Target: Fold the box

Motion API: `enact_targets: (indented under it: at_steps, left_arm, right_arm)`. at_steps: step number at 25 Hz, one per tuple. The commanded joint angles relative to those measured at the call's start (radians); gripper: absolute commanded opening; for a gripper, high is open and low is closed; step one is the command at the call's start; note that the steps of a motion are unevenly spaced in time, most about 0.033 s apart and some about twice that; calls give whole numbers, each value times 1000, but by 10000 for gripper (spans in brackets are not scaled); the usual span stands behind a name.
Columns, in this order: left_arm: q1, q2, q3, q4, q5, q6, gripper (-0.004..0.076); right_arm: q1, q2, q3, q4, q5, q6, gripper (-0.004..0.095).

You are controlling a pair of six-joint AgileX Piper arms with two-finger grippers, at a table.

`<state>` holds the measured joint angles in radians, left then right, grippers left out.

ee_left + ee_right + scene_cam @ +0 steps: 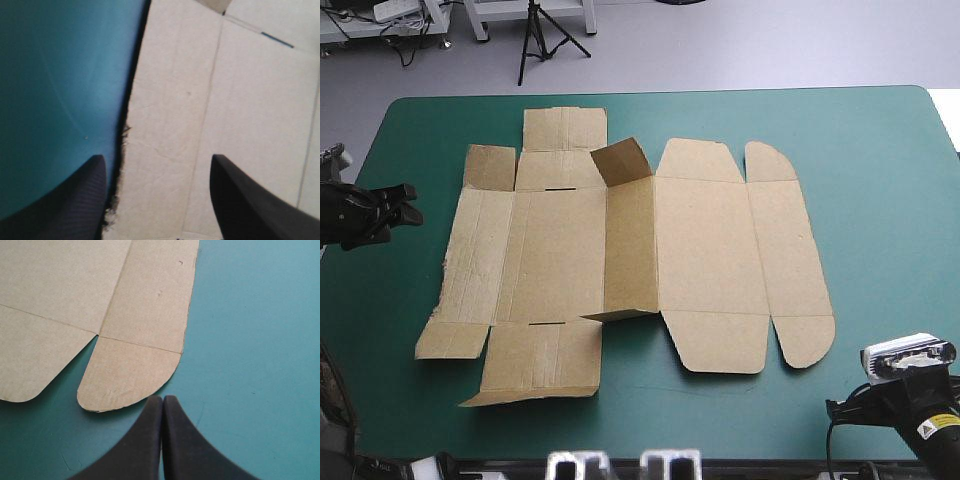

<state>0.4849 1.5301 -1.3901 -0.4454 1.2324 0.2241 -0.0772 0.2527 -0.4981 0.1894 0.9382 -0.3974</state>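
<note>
1. The box point(710, 240) is laid at the middle of the teal-green cover point(880, 200), spread out as a cut brown sheet, nearly all of it flat.
2. A narrow strip point(630, 250) near the sheet's centre is tilted up a little, and the flap point(620, 162) at its 12 o'clock end is stood upright.
3. A rounded flap point(805, 345) is found at the sheet's 5 o'clock corner, lying flat on the cover.
4. The left gripper point(412, 202) is held at 9 o'clock of the box, apart from it in the high view.
5. Its black fingers point(60, 210) are spread wide and released, with nothing grasped.
6. In the left wrist view the sheet's ragged edge point(122, 150) is seen ahead, between the two fingers. One finger is placed over the cover, the other over the board.
7. The right gripper point(162, 397) is kept at 5 o'clock of the box and is clenched. Its fingers are pressed together into one point, with nothing between them.
8. Its tip is held above the cover, clear of the rounded flap's curved rim. The two do not touch.
</note>
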Motion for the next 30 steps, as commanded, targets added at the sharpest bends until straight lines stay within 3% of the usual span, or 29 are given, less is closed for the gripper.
enact_targets:
  at_steps: [1, 13, 19, 24, 30]
  left_arm:
    - [0, -32, 10, 29, 65, 9, 475]
    - [0, 36, 204, -16, 36, 192, 475]
    - [-2, 71, 256, -37, -35, 243, 475]
    - [-2, 126, 262, -68, -23, 262, 475]
    - [-6, 216, 262, -182, 63, 314, 475]
  right_arm:
    - [3, 9, -22, 14, -62, 0, -18]
    - [3, 9, -22, 16, -60, 2, -18]
    - [3, 9, -22, 18, -54, 14, -18]
    - [3, 9, -22, 20, -39, 14, -18]
    - [3, 9, -22, 20, -28, 14, -18]
